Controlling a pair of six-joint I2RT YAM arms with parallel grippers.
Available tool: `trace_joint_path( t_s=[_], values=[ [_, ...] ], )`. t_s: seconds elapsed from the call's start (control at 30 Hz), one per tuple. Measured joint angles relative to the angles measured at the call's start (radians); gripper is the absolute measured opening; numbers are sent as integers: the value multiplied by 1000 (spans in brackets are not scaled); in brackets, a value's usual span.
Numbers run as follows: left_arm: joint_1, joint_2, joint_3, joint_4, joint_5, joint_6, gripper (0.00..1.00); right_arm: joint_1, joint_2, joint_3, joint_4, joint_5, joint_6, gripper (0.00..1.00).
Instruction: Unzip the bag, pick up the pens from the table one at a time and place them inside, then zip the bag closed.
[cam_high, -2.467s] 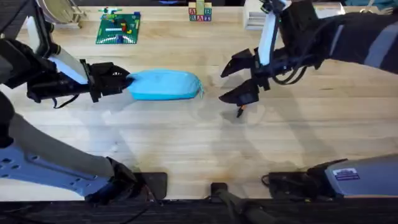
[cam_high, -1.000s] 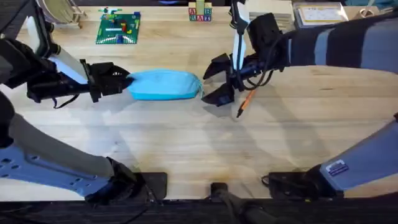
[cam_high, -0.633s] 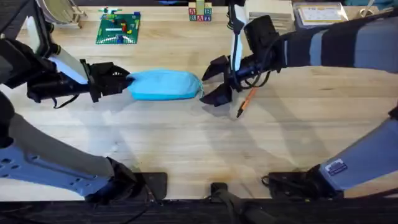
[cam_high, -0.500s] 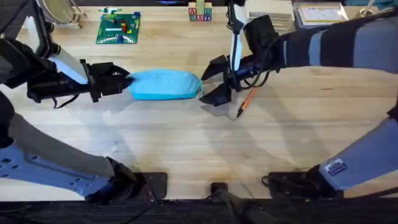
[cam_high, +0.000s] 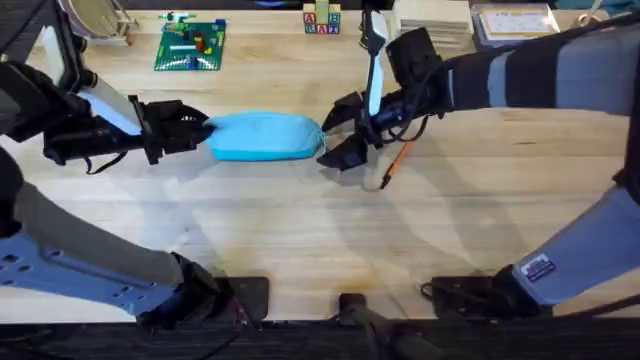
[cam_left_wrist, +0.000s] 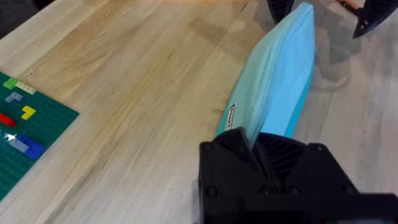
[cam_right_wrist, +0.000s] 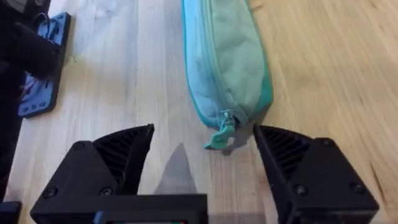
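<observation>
Fingers of the right gripper (cam_right_wrist: 204, 146) spread wide around the zipper pull (cam_right_wrist: 219, 134) of the light-blue soft fabric pouch (cam_high: 264, 136), which lies on the pale wooden table (cam_high: 300, 230). Left gripper (cam_high: 197, 132) clamps the pouch's opposite end. Slim orange pen (cam_high: 395, 165) lies just beside the right gripper.

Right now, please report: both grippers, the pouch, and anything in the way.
Left gripper shut on light-blue fabric pouch, at its end. Right gripper open, straddling zipper pull. Pouch zipped. Orange pen on table, beside right gripper.

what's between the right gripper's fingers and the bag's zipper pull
Only bare table: in the right wrist view the right gripper is open around the bag's end, zipper pull untouched.
</observation>
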Motion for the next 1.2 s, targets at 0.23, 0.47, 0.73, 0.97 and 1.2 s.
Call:
trace_joint_path(
  t_s=[0.23, 0.47, 0.73, 0.97, 1.2],
  values=[
    [0, 0, 0, 0, 0, 0, 42, 7, 1, 0, 5, 0, 0, 941],
    [0, 0, 0, 0, 0, 0, 42, 6, 1, 0, 6, 1, 0, 802],
    [0, 0, 0, 0, 0, 0, 42, 6, 1, 0, 9, 12, 4, 270],
    [0, 0, 0, 3, 0, 0, 42, 5, 1, 0, 9, 15, 4, 83],
    [0, 0, 0, 3, 0, 0, 42, 5, 1, 0, 8, 14, 4, 33]
  ],
)
